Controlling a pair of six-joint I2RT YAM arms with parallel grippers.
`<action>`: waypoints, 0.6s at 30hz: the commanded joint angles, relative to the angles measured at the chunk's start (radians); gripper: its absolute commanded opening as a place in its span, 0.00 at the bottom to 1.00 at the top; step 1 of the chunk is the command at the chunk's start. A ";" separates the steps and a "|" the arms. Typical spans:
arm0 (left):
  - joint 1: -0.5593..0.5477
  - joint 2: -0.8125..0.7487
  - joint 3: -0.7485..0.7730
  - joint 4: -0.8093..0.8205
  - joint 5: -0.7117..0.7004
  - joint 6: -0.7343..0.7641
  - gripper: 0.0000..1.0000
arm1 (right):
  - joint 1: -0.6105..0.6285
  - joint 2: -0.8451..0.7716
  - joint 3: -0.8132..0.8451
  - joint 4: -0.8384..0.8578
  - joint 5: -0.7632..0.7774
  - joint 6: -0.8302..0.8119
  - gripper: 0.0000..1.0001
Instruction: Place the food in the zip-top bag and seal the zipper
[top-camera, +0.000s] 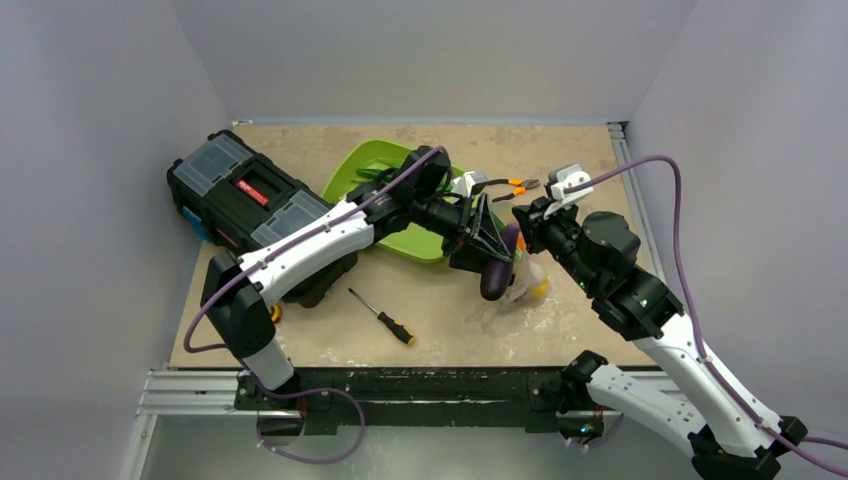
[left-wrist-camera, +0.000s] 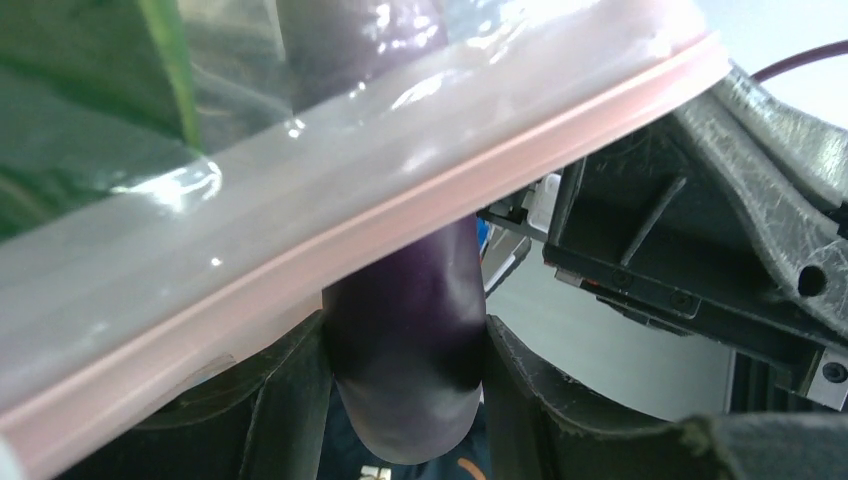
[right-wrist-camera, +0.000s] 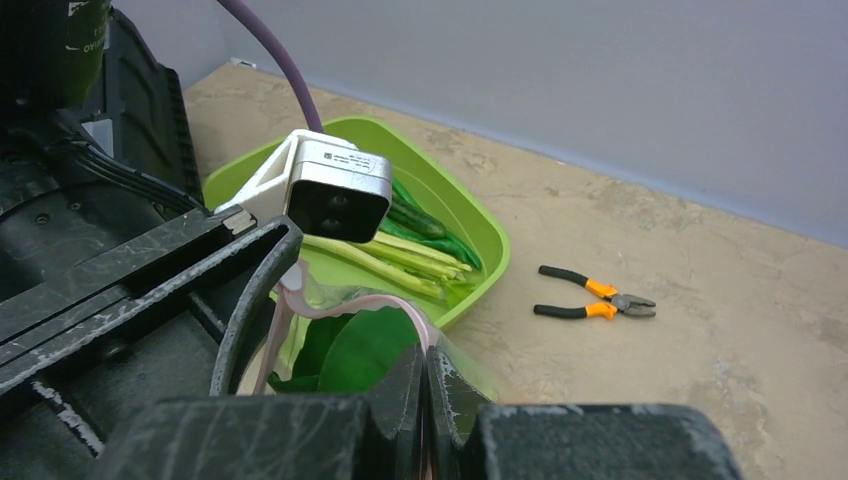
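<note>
My left gripper (top-camera: 487, 255) is shut on a purple eggplant (top-camera: 497, 277) and holds it at the mouth of the clear zip-top bag (top-camera: 527, 283). In the left wrist view the eggplant (left-wrist-camera: 405, 350) sits between my fingers (left-wrist-camera: 285, 400), and its far end passes behind the pinkish zipper strip (left-wrist-camera: 400, 215). My right gripper (top-camera: 524, 225) is shut on the bag's mouth edge (right-wrist-camera: 400, 305), right next to the left gripper. A green leafy vegetable (right-wrist-camera: 360, 350) and something yellow (top-camera: 540, 290) lie inside the bag. Green pods (right-wrist-camera: 420, 250) lie in the lime-green tray (right-wrist-camera: 470, 215).
A black toolbox (top-camera: 250, 195) stands at the left, beside the lime-green tray (top-camera: 365, 165). A screwdriver (top-camera: 383, 317) lies on the table near the front. Orange-handled pliers (top-camera: 515, 187) lie behind the grippers and also show in the right wrist view (right-wrist-camera: 595, 300).
</note>
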 joint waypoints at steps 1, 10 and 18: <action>0.008 -0.001 0.039 0.070 -0.063 -0.103 0.49 | -0.001 -0.008 0.016 0.102 0.003 0.027 0.00; 0.011 0.012 0.076 -0.031 -0.146 -0.093 0.65 | 0.001 -0.014 0.015 0.097 0.013 0.047 0.00; 0.013 -0.016 0.122 -0.131 -0.179 -0.005 0.85 | 0.001 -0.011 0.020 0.087 0.067 0.067 0.00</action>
